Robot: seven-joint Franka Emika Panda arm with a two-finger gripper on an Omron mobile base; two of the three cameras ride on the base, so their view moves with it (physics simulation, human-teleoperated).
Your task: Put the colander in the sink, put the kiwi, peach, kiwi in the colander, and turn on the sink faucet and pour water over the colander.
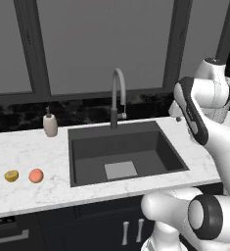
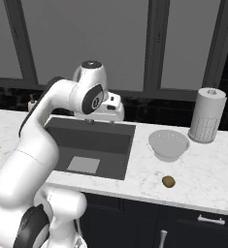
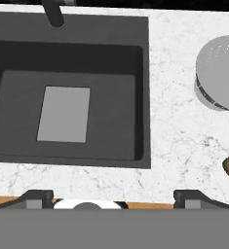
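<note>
1. While the gripper [image 3: 113, 195] shows as two dark fingertips at the bottom of the hand view, spread wide and released with nothing between them, the arm's own links hide it in the left base view.
2. The colander [image 2: 169, 144] sits upright on the white marble desk [image 2: 207, 169] to the right of the sink [image 2: 89, 145], near a perforated paper-towel holder [image 2: 207, 115]; in the hand view its right side is cut off by the frame edge.
3. A brownish kiwi [image 2: 168, 181] lies on the desk in front of the colander, apart from it; the hand view crops it at the right edge.
4. From the left base view, the peach [image 1: 36, 175] and a duller olive-yellow fruit [image 1: 11, 175] rest near each other left of the sink, and a beige soap dispenser [image 1: 50, 123] stands behind them.
5. The sink faucet [image 1: 117, 95] arches over the basin in the left base view; the arm blocks it in the right base view.
</note>
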